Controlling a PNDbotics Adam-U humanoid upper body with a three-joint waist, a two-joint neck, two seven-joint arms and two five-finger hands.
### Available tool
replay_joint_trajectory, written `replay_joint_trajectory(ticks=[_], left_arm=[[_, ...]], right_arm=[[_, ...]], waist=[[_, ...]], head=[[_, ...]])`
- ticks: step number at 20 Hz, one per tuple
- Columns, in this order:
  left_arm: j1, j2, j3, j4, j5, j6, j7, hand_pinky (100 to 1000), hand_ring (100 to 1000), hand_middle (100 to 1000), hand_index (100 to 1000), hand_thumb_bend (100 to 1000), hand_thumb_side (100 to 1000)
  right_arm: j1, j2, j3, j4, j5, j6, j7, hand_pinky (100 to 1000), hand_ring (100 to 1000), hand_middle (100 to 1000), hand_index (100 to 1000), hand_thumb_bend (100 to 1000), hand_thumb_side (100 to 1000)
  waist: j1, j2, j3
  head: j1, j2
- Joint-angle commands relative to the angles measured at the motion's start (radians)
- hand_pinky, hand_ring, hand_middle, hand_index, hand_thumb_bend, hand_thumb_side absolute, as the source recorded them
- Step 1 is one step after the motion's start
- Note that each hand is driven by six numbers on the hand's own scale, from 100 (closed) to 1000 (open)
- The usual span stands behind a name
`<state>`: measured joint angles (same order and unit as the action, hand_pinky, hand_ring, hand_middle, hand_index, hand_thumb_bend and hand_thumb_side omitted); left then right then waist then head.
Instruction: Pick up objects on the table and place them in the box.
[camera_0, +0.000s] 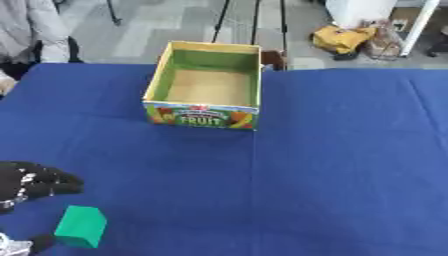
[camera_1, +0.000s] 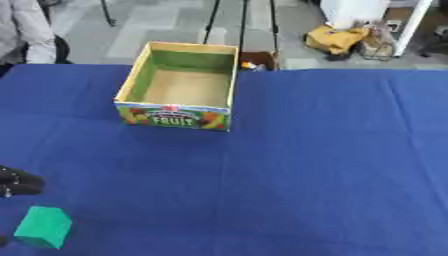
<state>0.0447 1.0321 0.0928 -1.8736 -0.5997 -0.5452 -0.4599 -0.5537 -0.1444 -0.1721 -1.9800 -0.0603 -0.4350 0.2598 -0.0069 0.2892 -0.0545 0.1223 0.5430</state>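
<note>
Block: green block (camera_0: 80, 226) lay on the blue desk (camera_0: 332, 165), lower left, well apart from the box (camera_0: 203, 116).
Left robot hand (camera_0: 35, 182): fingers wide open just beside it, holding nothing.
Handling: judged light, rigid (best taken across flat sides).

Blue-clothed table (camera_0: 350, 165): box (camera_0: 206, 85), green block (camera_0: 81, 226)

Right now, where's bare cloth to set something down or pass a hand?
Free: the blue tablecloth right of the fruit box, out to the right edge, and the wide strip in front of the box. Crowded: the near left corner, where the left hand hovers beside the green block.
</note>
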Motion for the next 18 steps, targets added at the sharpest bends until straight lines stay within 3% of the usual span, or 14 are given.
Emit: replay_joint_trajectory(ticks=[1, 5, 7, 18], left_arm=[[-0.014, 0.044, -0.002, 0.002, 0.012, -0.007, -0.005, 852, 923, 927, 1000, 315, 1000], [-0.021, 0.044, -0.005, 0.007, 0.021, -0.012, -0.020, 852, 923, 927, 1000, 315, 1000], [-0.018, 0.049, -0.017, 0.012, 0.017, -0.021, -0.030, 863, 927, 928, 1000, 356, 1000], [-0.060, 0.051, -0.051, 0.065, 0.018, -0.037, -0.113, 855, 924, 912, 1000, 341, 1000]], right_arm=[[-0.009, -0.017, -0.005, -0.020, -0.009, 0.000, 0.004, 856, 910, 495, 847, 100, 728], [-0.009, -0.016, -0.005, -0.020, -0.009, 0.001, 0.003, 856, 910, 495, 847, 100, 728], [-0.009, -0.015, -0.006, -0.020, -0.008, 0.001, 0.003, 857, 912, 493, 847, 100, 721], [-0.009, -0.013, -0.006, -0.020, -0.009, 0.005, 0.002, 860, 914, 490, 847, 100, 711]], waist=[[0.003, -0.014, -0.001], [0.003, -0.013, -0.001], [0.003, -0.011, -0.004], [0.004, -0.007, -0.009]], head=[[0.005, -0.011], [0.005, -0.011], [0.009, -0.012], [0.017, -0.017]])
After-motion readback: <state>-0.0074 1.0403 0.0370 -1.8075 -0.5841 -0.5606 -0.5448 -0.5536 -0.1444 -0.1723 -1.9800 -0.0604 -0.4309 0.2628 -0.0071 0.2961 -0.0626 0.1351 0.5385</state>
